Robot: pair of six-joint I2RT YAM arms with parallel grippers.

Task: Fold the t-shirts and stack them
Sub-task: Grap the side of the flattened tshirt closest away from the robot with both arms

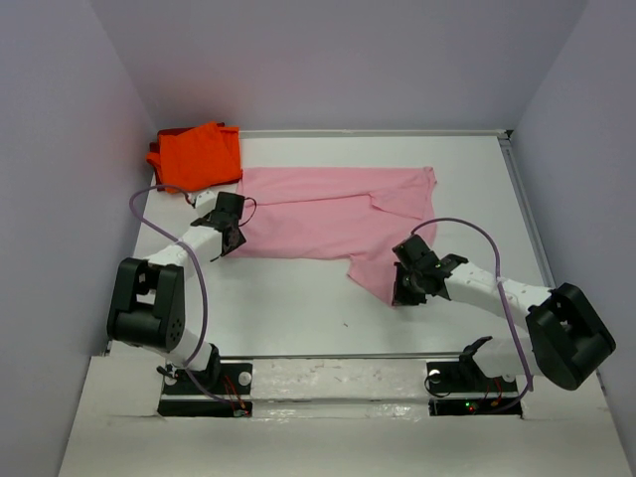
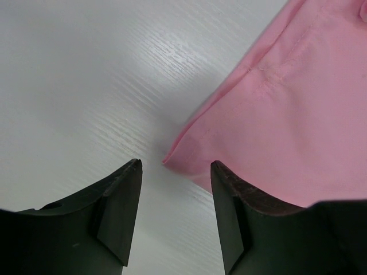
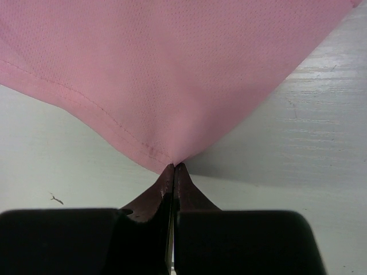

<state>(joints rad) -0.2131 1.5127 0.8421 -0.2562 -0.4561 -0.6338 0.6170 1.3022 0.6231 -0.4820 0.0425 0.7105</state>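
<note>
A light pink t-shirt (image 1: 323,214) lies spread across the middle of the white table, partly folded, with a flap reaching toward the near right. An orange t-shirt (image 1: 197,154) sits folded at the far left corner. My left gripper (image 1: 227,241) hovers open at the pink shirt's near left corner (image 2: 172,159); that corner lies on the table just ahead of the jaws, between neither finger. My right gripper (image 1: 407,290) is shut on the pink t-shirt's near right corner (image 3: 173,163), the cloth (image 3: 172,69) lifting away from the pinched tip.
Grey walls close in the table on the left, back and right. Bare white tabletop (image 1: 298,308) runs between the pink shirt and the arm bases. A raised rail (image 1: 527,214) lines the right edge.
</note>
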